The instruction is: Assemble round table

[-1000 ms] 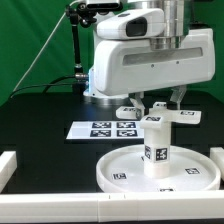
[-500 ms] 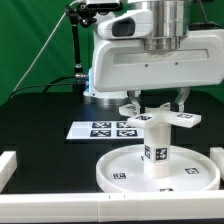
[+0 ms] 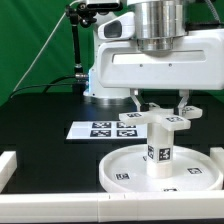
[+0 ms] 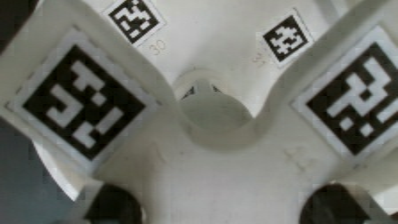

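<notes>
The large rimmed round disc [image 3: 160, 170] lies on the black table at the front of the exterior view. The thick short cylinder [image 3: 160, 148] stands upright at its middle. The small cross-shaped piece [image 3: 160, 117] sits level on top of the cylinder, its tagged arms spread out. My gripper [image 3: 160, 108] reaches straight down onto it with a finger on each side, shut on the cross-shaped piece. In the wrist view the cross-shaped piece [image 4: 214, 110] fills the picture with tags on its arms, between the dark fingertips [image 4: 111, 205].
The marker board [image 3: 104, 129] lies flat on the table behind the disc, toward the exterior view's left. Long white border rails [image 3: 50, 211] run along the front edge and the left corner. The robot's white base [image 3: 115, 75] stands at the back.
The gripper and the cross-shaped piece have turned on top of the cylinder; the near arms' ends have shifted toward the exterior view's left. The disc and cylinder have shifted slightly to the right.
</notes>
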Action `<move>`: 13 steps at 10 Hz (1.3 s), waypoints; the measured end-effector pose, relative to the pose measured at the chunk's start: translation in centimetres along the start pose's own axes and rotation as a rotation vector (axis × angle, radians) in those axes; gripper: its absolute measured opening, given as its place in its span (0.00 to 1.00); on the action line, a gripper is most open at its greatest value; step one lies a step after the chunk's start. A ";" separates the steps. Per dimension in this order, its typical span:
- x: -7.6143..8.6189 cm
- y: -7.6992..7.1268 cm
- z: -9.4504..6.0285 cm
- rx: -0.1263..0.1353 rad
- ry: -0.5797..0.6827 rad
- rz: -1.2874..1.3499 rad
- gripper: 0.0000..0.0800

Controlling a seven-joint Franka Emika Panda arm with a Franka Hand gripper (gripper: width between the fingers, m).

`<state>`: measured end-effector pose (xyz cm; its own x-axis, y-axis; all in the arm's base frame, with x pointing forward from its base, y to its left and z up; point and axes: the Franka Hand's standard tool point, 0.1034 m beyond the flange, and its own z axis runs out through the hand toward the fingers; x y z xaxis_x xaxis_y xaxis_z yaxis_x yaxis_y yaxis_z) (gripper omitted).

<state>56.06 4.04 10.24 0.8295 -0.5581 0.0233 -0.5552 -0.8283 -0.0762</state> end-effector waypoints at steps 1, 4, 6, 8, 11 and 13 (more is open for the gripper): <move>0.0 0.0 0.0 -0.001 0.002 0.089 0.55; 0.0 0.2 0.1 0.011 -0.008 0.400 0.55; 0.1 0.2 0.1 0.032 -0.015 0.583 0.55; 0.0 0.1 0.1 0.036 -0.018 0.774 0.55; 0.1 0.1 0.1 0.034 -0.020 0.941 0.55; 0.1 0.1 0.1 0.038 -0.027 0.997 0.55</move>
<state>56.07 3.87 10.12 -0.0133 -0.9957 -0.0912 -0.9965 0.0207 -0.0810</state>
